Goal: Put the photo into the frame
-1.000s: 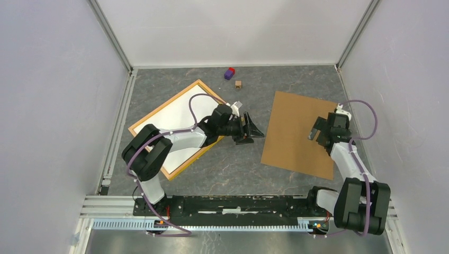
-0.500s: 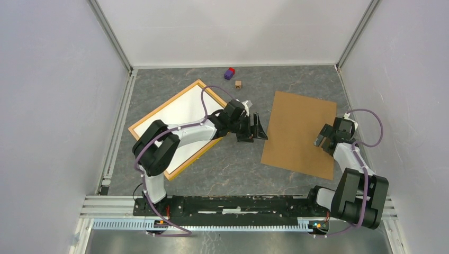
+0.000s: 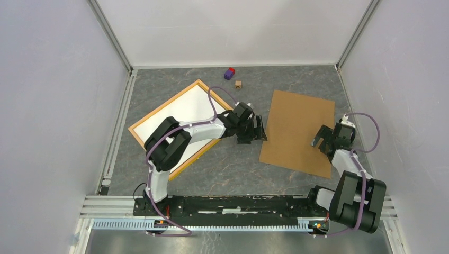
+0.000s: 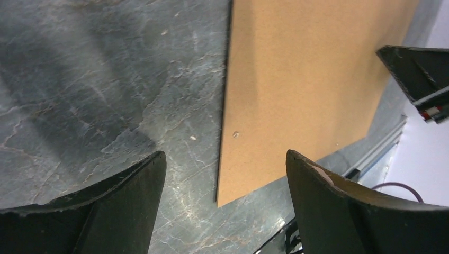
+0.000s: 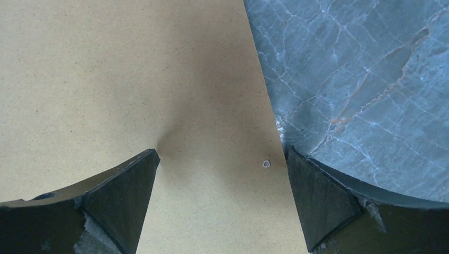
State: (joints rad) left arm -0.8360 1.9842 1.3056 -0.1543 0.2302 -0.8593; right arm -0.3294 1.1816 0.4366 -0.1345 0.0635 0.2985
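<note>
Frame (image 3: pixel 164 103) is being seen lying left of backing board (image 3: pixel 299 132), long axis slanting away rightward, with photo (image 3: pixel 177 110) inside, white back up. Left gripper (image 4: pixel 225 156), released and empty, is being held at the board's left edge, nearer the frame. Right gripper (image 5: pixel 222 156), released, is being held over its right edge.

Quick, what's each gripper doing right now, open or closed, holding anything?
Left gripper: open, empty.
Right gripper: open, empty, above the brown board.

Dark grey marble-patterned counter (image 3: pixel 233 164), enclosed on three sides by plain pale lilac-white panel walls (image 3: pixel 47 106) joined by slim metal corner posts (image 3: pixel 112 38); a ribbed aluminium rail (image 3: pixel 212 224) lines its near edge; soft even light
</note>
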